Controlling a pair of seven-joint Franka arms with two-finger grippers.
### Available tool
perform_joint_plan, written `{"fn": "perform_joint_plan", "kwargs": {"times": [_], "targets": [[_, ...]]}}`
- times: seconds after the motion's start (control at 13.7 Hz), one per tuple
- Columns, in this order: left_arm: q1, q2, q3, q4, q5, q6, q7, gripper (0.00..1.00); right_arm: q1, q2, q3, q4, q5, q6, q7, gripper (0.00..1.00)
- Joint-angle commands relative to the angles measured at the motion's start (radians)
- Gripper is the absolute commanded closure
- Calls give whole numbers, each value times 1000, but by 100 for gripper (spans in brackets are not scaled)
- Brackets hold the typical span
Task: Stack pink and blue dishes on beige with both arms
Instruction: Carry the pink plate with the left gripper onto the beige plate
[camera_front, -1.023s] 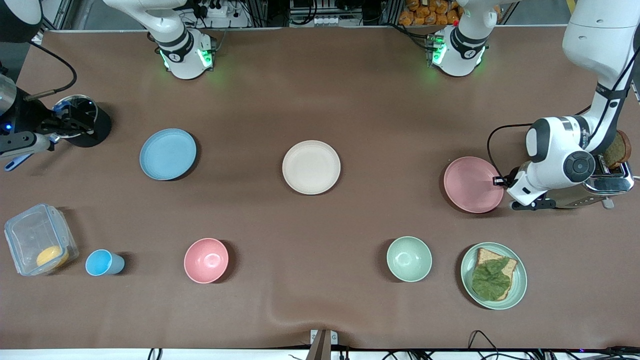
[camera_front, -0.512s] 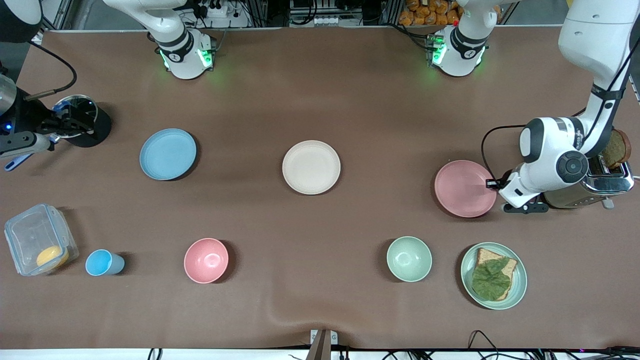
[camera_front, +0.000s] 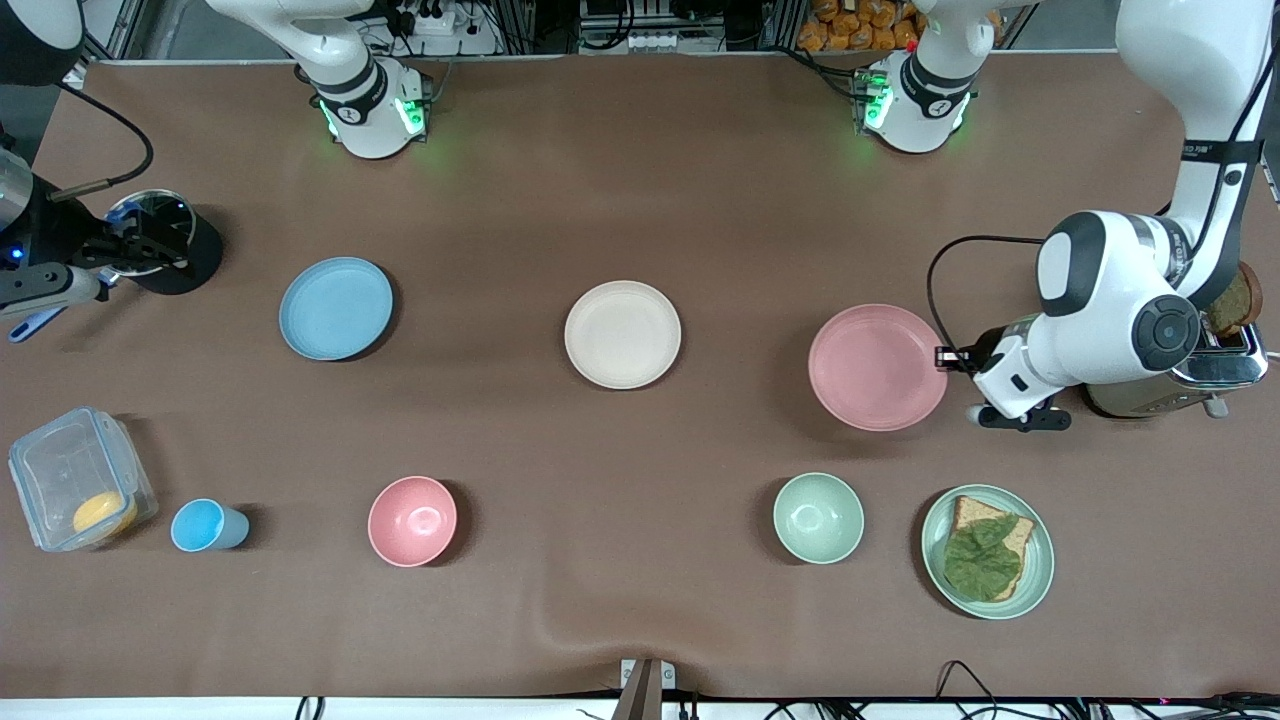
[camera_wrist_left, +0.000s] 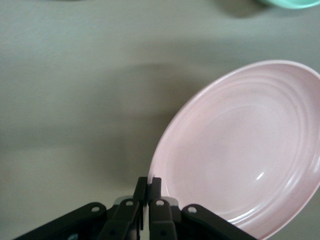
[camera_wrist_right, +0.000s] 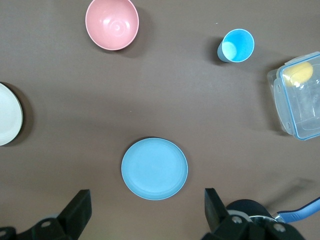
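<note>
The pale pink plate (camera_front: 877, 367) hangs tilted a little above the table, between the beige plate (camera_front: 622, 334) and the toaster. My left gripper (camera_front: 945, 357) is shut on its rim at the edge toward the left arm's end; in the left wrist view the two fingers (camera_wrist_left: 149, 184) pinch the pink plate's (camera_wrist_left: 240, 145) rim. The beige plate lies flat at mid-table. Toward the right arm's end lies the light blue plate (camera_front: 335, 308). My right gripper (camera_wrist_right: 147, 215) waits high above the table, open wide, with the blue plate (camera_wrist_right: 155, 169) below it.
Nearer the front camera stand a blue cup (camera_front: 205, 526), a deep pink bowl (camera_front: 412, 521), a green bowl (camera_front: 818, 517) and a green plate with bread (camera_front: 988, 551). A toaster (camera_front: 1210, 365) is under the left arm. A clear box (camera_front: 75, 490) and a black pot (camera_front: 160, 250) are at the right arm's end.
The left gripper has carried the pink plate up off the table and toward the beige plate. The right arm has not moved.
</note>
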Motion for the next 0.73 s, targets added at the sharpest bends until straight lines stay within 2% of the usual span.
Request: {"fn": "perform_joint_plan", "kwargs": {"times": [0.0,0.22,0.29,0.66], "targets": [[-1,7,-103,38,-22,-37,-124,100,-13,6,7,14,-7,-15,-2,0],[-16,24,-238,64,-21,-30,-326,100,-12,6,5,14,-9,-17,-1,0],[-44,28,-261,68,-21,-22,-387,100,-5,6,5,14,-15,-17,5,0],[-252,76,-262,67,-10,110,-633,100,-7,6,5,18,-22,-12,5,0]]}}
